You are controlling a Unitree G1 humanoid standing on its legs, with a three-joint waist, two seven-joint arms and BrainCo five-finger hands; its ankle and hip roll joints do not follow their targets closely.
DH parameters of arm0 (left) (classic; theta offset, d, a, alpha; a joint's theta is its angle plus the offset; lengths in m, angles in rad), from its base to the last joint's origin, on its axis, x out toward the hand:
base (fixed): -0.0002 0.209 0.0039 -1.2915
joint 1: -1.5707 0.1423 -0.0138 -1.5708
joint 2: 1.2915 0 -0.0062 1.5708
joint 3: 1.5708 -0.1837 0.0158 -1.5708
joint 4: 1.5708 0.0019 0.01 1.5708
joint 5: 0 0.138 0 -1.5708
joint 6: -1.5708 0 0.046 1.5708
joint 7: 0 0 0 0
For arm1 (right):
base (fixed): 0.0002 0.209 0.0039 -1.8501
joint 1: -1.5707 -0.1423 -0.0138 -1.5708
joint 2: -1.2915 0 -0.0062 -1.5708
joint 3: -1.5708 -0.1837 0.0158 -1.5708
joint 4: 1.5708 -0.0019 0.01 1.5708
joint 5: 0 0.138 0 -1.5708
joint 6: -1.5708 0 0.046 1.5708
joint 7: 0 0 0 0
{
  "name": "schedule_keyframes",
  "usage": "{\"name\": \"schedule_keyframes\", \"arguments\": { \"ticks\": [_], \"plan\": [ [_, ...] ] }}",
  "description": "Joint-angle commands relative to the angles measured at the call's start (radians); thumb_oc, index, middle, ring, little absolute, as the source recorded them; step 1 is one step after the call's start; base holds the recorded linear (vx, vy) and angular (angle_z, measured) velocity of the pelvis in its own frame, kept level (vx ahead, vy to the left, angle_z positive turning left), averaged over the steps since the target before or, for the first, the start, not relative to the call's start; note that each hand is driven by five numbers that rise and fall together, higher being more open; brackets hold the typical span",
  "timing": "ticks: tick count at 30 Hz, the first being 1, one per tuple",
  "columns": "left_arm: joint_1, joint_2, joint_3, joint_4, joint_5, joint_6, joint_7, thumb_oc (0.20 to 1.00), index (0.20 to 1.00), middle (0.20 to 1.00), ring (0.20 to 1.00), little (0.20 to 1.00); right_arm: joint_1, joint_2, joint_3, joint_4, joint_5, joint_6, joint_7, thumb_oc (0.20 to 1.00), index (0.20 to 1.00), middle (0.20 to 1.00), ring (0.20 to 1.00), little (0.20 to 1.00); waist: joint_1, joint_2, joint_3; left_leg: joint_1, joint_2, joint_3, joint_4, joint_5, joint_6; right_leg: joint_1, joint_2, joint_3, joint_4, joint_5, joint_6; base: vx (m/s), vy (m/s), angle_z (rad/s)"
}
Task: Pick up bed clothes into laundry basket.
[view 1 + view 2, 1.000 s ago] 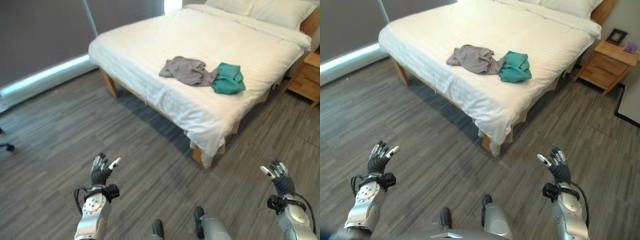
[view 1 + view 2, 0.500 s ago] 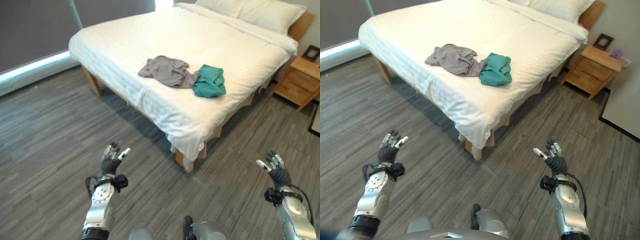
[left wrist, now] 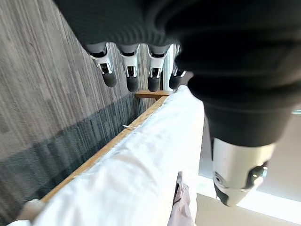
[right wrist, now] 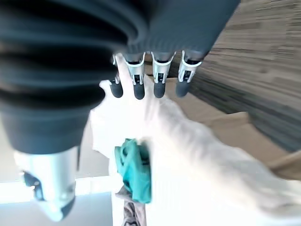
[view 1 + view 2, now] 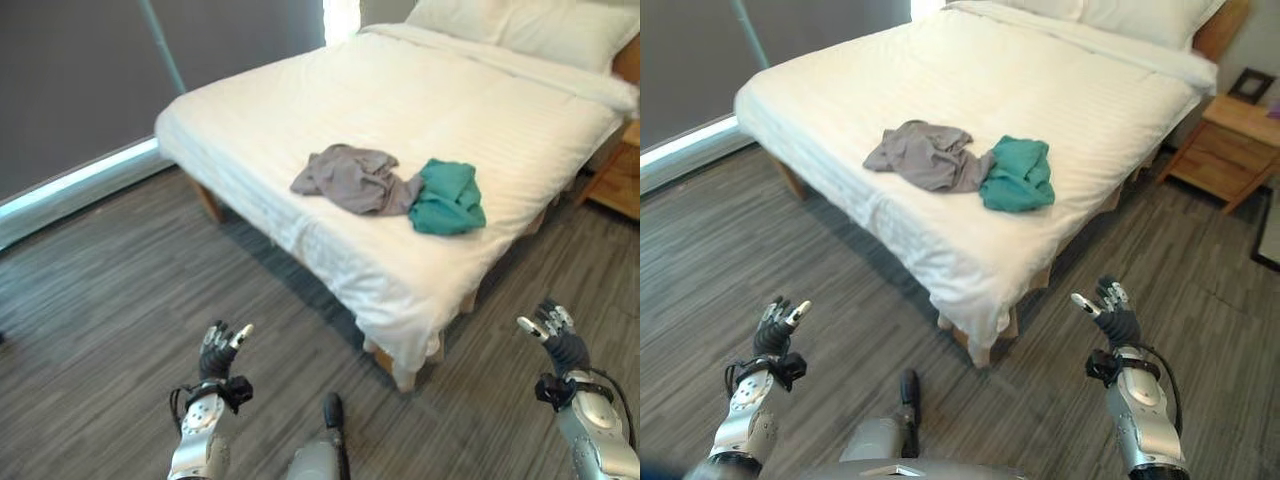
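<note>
**Both robot hands empty, clothes on the bed**

My left robot hand (image 5: 216,352) and right robot hand (image 5: 556,338) hover over the floor (image 5: 100,300), fingers spread wide. The grey garment (image 5: 350,180) touches the teal garment (image 5: 446,198) on the bed (image 5: 300,110), far ahead.
</note>
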Motion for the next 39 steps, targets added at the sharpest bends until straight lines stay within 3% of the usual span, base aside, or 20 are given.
{"name": "schedule_keyframes", "arguments": {
  "ticks": [1, 2, 3, 4, 5, 9, 12, 15, 18, 20, 22, 23, 24, 25, 28, 31, 33, 39],
  "plan": [
    [-0.01, 0.071, -0.016, -0.103, 0.031, -0.055, 0.017, 1.0, 1.0, 1.0, 1.0, 1.0, -0.091, 0.004, -0.014, -0.036, -0.008, -0.052, -0.009, 1.0, 1.0, 1.0, 1.0, 1.0, 0.027, -0.005, -0.024, -0.041, 0.038, -0.006, 0.005, 0.04, -0.052, -0.038, -0.088, 0.01, 0.213, 0.182, 0.056, 0.3, 0.336, -0.58],
    [-0.02, 0.082, -0.017, -0.104, 0.046, -0.052, 0.019, 1.0, 1.0, 1.0, 1.0, 1.0, -0.1, 0.021, -0.008, -0.028, 0.003, -0.05, -0.015, 1.0, 1.0, 1.0, 1.0, 1.0, -0.008, 0.02, 0.004, 0.059, 0.035, 0.004, -0.039, 0.011, -0.031, -0.151, -0.074, 0.006, 0.374, 0.25, 0.054, 0.36, 0.374, -0.36],
    [-0.02, 0.099, -0.008, -0.112, 0.053, -0.052, 0.018, 1.0, 1.0, 1.0, 1.0, 1.0, -0.099, 0.016, -0.012, -0.037, -0.029, -0.044, -0.025, 1.0, 1.0, 1.0, 1.0, 1.0, -0.028, 0.031, 0.017, 0.118, 0.033, 0.018, -0.067, -0.007, -0.028, -0.213, -0.086, -0.04, 0.4, 0.253, 0.051, 0.58, 0.511, -0.11],
    [-0.021, 0.116, 0.007, -0.125, 0.058, -0.052, 0.017, 1.0, 1.0, 1.0, 1.0, 1.0, -0.086, 0.012, -0.034, -0.038, -0.054, -0.035, -0.042, 1.0, 1.0, 1.0, 1.0, 1.0, -0.048, 0.05, 0.022, 0.175, 0.031, 0.03, -0.093, -0.024, -0.029, -0.266, -0.109, -0.124, 0.369, 0.255, 0.043, 0.51, 0.315, -0.06],
    [-0.014, 0.125, 0.021, -0.134, 0.06, -0.049, 0.009, 1.0, 1.0, 1.0, 1.0, 1.0, -0.08, 0.01, -0.062, -0.039, -0.066, -0.032, -0.059, 1.0, 1.0, 1.0, 1.0, 1.0, -0.07, 0.049, 0.028, 0.217, 0.02, 0.02, -0.114, -0.042, -0.033, -0.274, -0.119, -0.17, 0.299, 0.23, 0.043, 0.45, 0.194, 0.04],
    [-0.003, 0.132, 0.037, -0.126, 0.056, -0.044, 0.005, 1.0, 1.0, 1.0, 1.0, 1.0, -0.079, -0.025, -0.163, -0.025, -0.093, -0.03, -0.13, 1.0, 1.0, 1.0, 1.0, 1.0, -0.091, 0.034, 0.026, 0.266, 0.0, -0.022, -0.127, -0.081, -0.039, -0.29, -0.084, -0.128, 0.117, 0.234, 0.061, 0.31, 0.029, 0.38],
    [0.002, 0.131, 0.028, -0.109, 0.069, -0.041, 0.001, 1.0, 1.0, 1.0, 1.0, 1.0, -0.09, -0.069, -0.223, -0.01, -0.125, -0.033, -0.161, 1.0, 1.0, 1.0, 1.0, 1.0, -0.097, 0.021, 0.02, 0.291, -0.006, -0.045, -0.137, -0.099, -0.037, -0.297, -0.053, -0.056, 0.074, 0.246, 0.075, 0.22, -0.02, 0.31],
    [0.024, 0.122, 0.026, -0.095, 0.06, -0.036, -0.012, 1.0, 1.0, 1.0, 1.0, 1.0, -0.119, -0.143, -0.261, 0.026, -0.196, -0.017, -0.182, 1.0, 1.0, 1.0, 1.0, 1.0, -0.08, 0.01, 0.009, 0.306, -0.013, -0.057, -0.137, -0.116, -0.037, -0.278, -0.056, -0.063, 0.037, 0.243, 0.073, 0.18, -0.05, 0.34],
    [0.048, 0.094, 0.026, -0.064, 0.006, -0.041, -0.042, 1.0, 1.0, 1.0, 1.0, 1.0, -0.169, -0.293, -0.225, 0.103, -0.231, 0.025, -0.07, 1.0, 1.0, 1.0, 1.0, 1.0, -0.059, -0.007, -0.01, 0.304, -0.019, -0.079, -0.14, -0.119, -0.042, -0.229, -0.051, -0.056, -0.023, 0.232, 0.067, 0.1, -0.051, 0.07],
    [0.068, 0.085, 0.009, -0.052, -0.023, -0.041, -0.057, 1.0, 1.0, 1.0, 1.0, 1.0, -0.237, -0.401, -0.161, 0.198, -0.248, 0.034, -0.032, 1.0, 1.0, 1.0, 1.0, 1.0, -0.039, -0.005, -0.016, 0.302, -0.018, -0.087, -0.14, -0.116, -0.046, -0.215, -0.052, -0.073, -0.036, 0.231, 0.066, 0.08, -0.064, -0.07],
    [0.085, 0.091, -0.029, -0.056, -0.031, -0.037, -0.083, 1.0, 1.0, 1.0, 1.0, 1.0, -0.373, -0.532, -0.011, 0.355, -0.292, 0.045, 0.033, 1.0, 1.0, 1.0, 1.0, 1.0, -0.019, 0.0, -0.012, 0.297, -0.015, -0.098, -0.14, -0.115, -0.053, -0.21, -0.049, -0.082, -0.038, 0.217, 0.062, 0.04, -0.062, -0.06],
    [0.09, 0.092, -0.045, -0.073, -0.029, -0.034, -0.09, 1.0, 1.0, 1.0, 1.0, 1.0, -0.429, -0.551, 0.035, 0.389, -0.304, 0.052, 0.025, 1.0, 1.0, 1.0, 1.0, 1.0, -0.014, 0.002, -0.01, 0.286, -0.012, -0.1, -0.14, -0.108, -0.056, -0.215, -0.049, -0.086, -0.044, 0.217, 0.059, 0.02, -0.062, -0.02],
    [0.095, 0.103, -0.089, -0.087, -0.032, -0.038, -0.108, 1.0, 1.0, 1.0, 1.0, 1.0, -0.579, -0.586, 0.179, 0.498, -0.356, 0.057, 0.051, 1.0, 1.0, 1.0, 1.0, 1.0, 0.003, 0.006, -0.003, 0.27, -0.009, -0.106, -0.14, -0.102, -0.061, -0.218, -0.045, -0.092, -0.056, 0.212, 0.054, -0.01, -0.037, 0.07],
    [0.096, 0.099, -0.082, -0.087, -0.032, -0.038, -0.108, 1.0, 1.0, 1.0, 1.0, 1.0, -0.599, -0.586, 0.197, 0.509, -0.354, 0.053, 0.05, 1.0, 1.0, 1.0, 1.0, 1.0, -0.005, 0.008, -0.002, 0.27, -0.009, -0.107, -0.14, -0.101, -0.061, -0.218, -0.045, -0.093, -0.057, 0.212, 0.054, 0.01, -0.043, 0.13],
    [0.098, 0.11, -0.133, -0.094, -0.056, -0.04, -0.12, 1.0, 1.0, 1.0, 1.0, 1.0, -0.83, -0.566, 0.387, 0.69, -0.434, 0.072, 0.052, 1.0, 1.0, 1.0, 1.0, 1.0, 0.032, 0.014, 0.008, 0.241, -0.008, -0.119, -0.14, -0.091, -0.069, -0.214, -0.045, -0.113, -0.09, 0.213, 0.051, 0.01, -0.039, 0.1],
    [0.102, 0.107, -0.13, -0.096, -0.066, -0.04, -0.117, 1.0, 1.0, 1.0, 1.0, 1.0, -0.926, -0.541, 0.456, 0.762, -0.461, 0.076, 0.042, 1.0, 1.0, 1.0, 1.0, 1.0, 0.034, 0.021, 0.013, 0.222, -0.008, -0.125, -0.14, -0.085, -0.073, -0.217, -0.044, -0.119, -0.106, 0.216, 0.048, -0.01, -0.028, 0.14],
    [0.102, 0.11, -0.132, -0.098, -0.086, -0.047, -0.114, 1.0, 1.0, 1.0, 1.0, 1.0, -1.042, -0.509, 0.564, 0.808, -0.56, 0.08, 0.035, 1.0, 1.0, 1.0, 1.0, 1.0, 0.054, 0.029, 0.025, 0.181, -0.01, -0.136, -0.14, -0.074, -0.079, -0.232, -0.042, -0.127, -0.134, 0.224, 0.047, -0.04, -0.038, 0.23],
    [0.091, 0.119, -0.141, -0.098, -0.09, -0.058, -0.105, 1.0, 1.0, 1.0, 1.0, 1.0, -1.187, -0.438, 0.684, 0.865, -0.721, 0.092, 0.001, 1.0, 1.0, 1.0, 1.0, 1.0, 0.075, 0.052, 0.046, 0.121, -0.017, -0.152, -0.14, -0.059, -0.084, -0.267, -0.04, -0.13, -0.154, 0.233, 0.043, -0.02, -0.011, 0.1]
  ]
}}
